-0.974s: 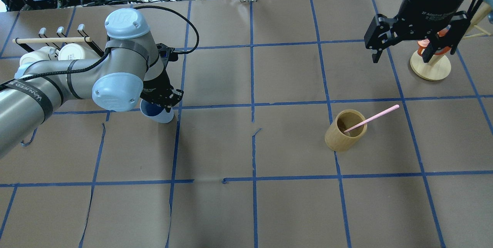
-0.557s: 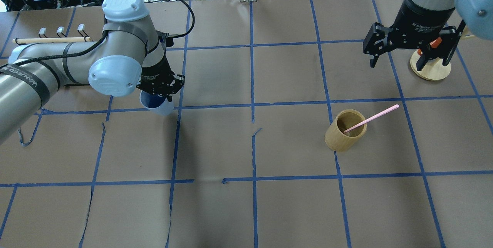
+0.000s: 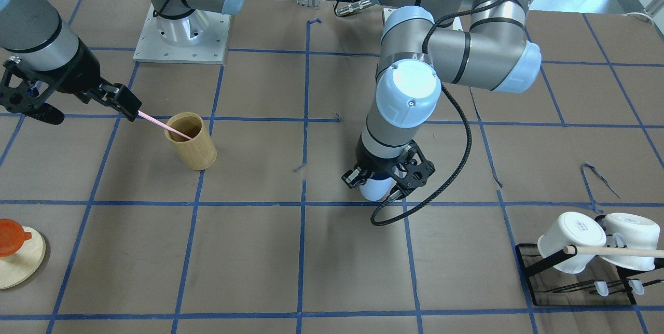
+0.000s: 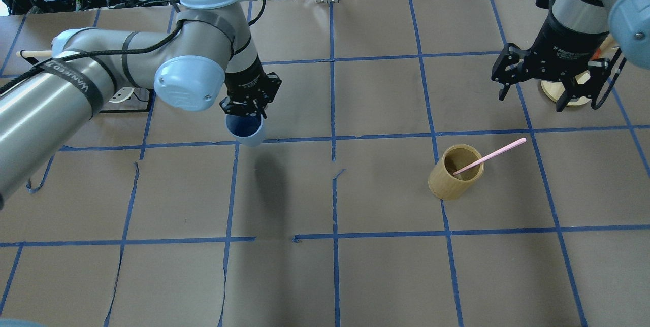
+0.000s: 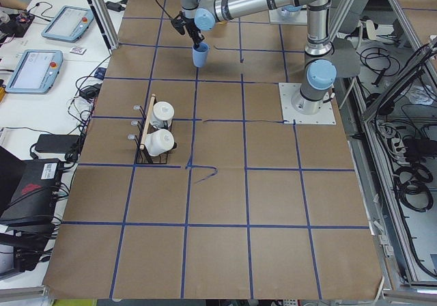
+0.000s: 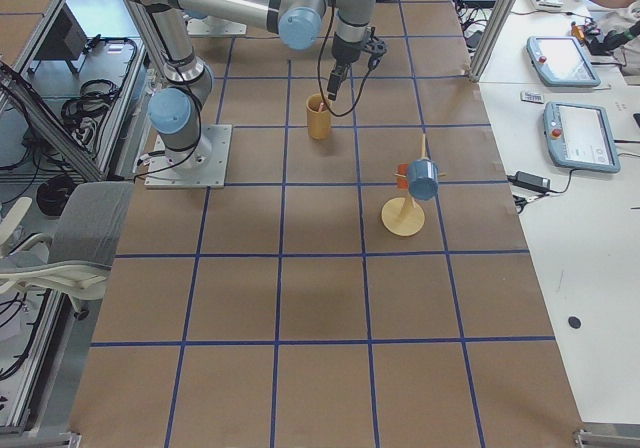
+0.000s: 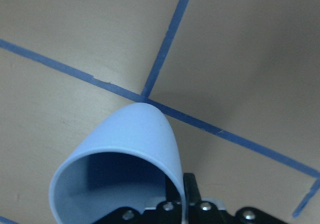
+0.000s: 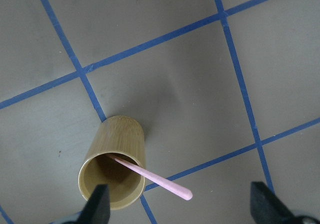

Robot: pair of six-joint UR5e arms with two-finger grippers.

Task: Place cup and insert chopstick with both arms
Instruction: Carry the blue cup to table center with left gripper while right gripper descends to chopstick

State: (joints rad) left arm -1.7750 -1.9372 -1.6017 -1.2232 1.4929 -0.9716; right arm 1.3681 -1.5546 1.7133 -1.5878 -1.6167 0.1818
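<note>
- We see the left gripper (image 4: pixel 248 106) clamped on the cup (image 4: pixel 246 132). It pinches the rim from above, and the cup's mouth faces up.
- The cup hangs left of the table's (image 4: pixel 386 276) middle, about halfway between the robot's edge and the far edge. Its shadow on the paper suggests it is lifted clear, though no view shows us the gap plainly.
- The right gripper (image 4: pixel 532 99) has its jaws spread wide with nothing between them. It hovers toward the table's right end, nearer the far edge.
- The chopstick (image 4: pixel 490 156) leans in the bamboo cup (image 4: pixel 453 174). Its lower end is inside and its upper end tilts toward the right end.
- The bamboo cup stands upright right of the middle, well apart from the cup. In the right wrist view it lies below the open fingertips.
- A rack (image 3: pixel 539 272) with two white mugs (image 3: pixel 570 243) sits at the left end by the far edge.
- A wooden stand (image 3: pixel 21 264) sits toward the far right corner.
</note>
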